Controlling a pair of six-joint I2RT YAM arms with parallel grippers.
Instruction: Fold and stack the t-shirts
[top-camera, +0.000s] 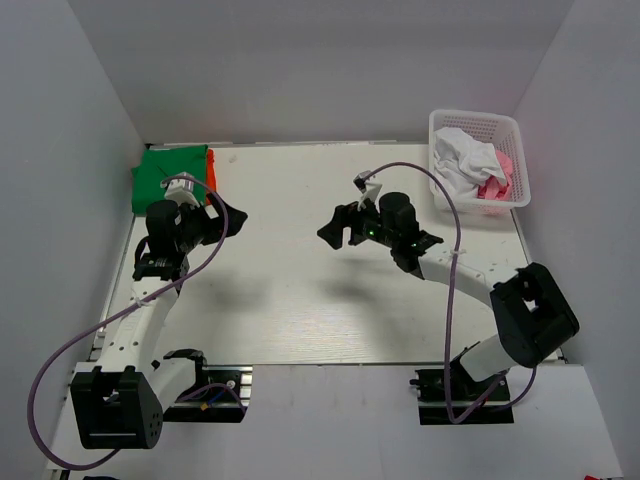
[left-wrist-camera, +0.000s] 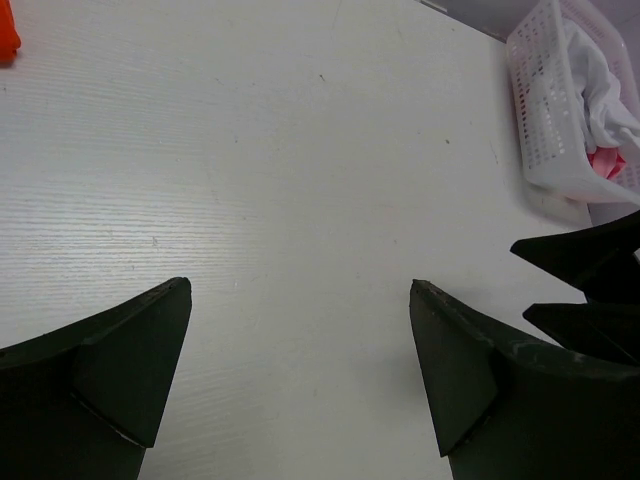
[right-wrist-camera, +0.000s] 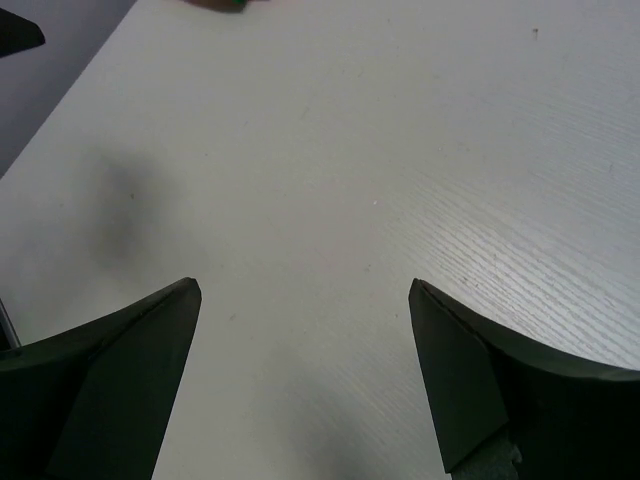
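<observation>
Only the top view shows the green shirt (top-camera: 172, 175) whole; wrist views show left hand (left-wrist-camera: 300, 300) and right hand (right-wrist-camera: 305, 300) released.

A green t-shirt (top-camera: 172, 178) lies folded into a flat, neat rectangle on the counter (top-camera: 300, 300), just beyond the left hand (top-camera: 232, 220) and toward its outer side. An orange t-shirt (top-camera: 212, 175) is stacked beneath it and shows only as a thin strip along the edge nearest that hand. Well apart from the right hand (top-camera: 336, 226), beyond it and toward its outer side, a white t-shirt (top-camera: 465, 160) sits crumpled in a white basket (top-camera: 520, 165), below the rim. A pink t-shirt (top-camera: 497, 186) is bunched against it on the nearer side.
</observation>
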